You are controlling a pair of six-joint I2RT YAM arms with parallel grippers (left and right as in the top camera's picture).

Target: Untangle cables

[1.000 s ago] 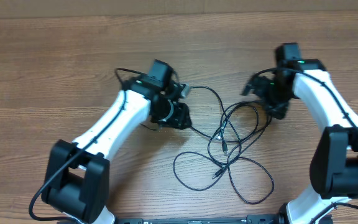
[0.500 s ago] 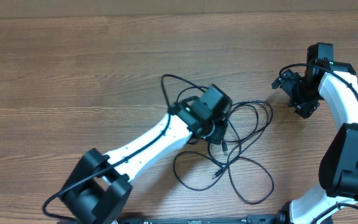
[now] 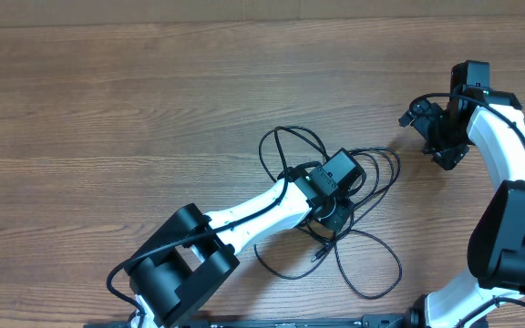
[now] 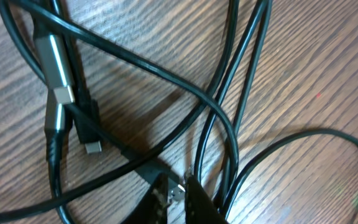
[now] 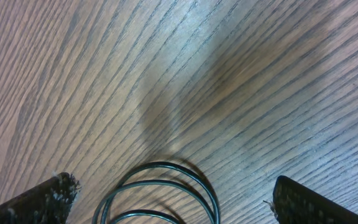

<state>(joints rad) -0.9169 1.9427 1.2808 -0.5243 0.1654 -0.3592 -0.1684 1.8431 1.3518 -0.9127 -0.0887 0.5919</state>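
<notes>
My left fingers in the tangle, my right ones spread wide

The cables [image 4: 160, 71] lie in one knot of loops near the middle of the table [image 3: 108, 109], directly under my left gripper [image 4: 177, 198] — its two fingers are almost together at the metal tip of a black plug. Near them I count two more plug ends: a silver-grey plug [image 4: 58, 81] and a smaller black plug [image 4: 89, 135], side by side. How many separate cords make up the knot I cannot tell. My right gripper [image 5: 176, 202] is well apart from the tangle — its two fingers stand wide, gripping nothing.
</notes>
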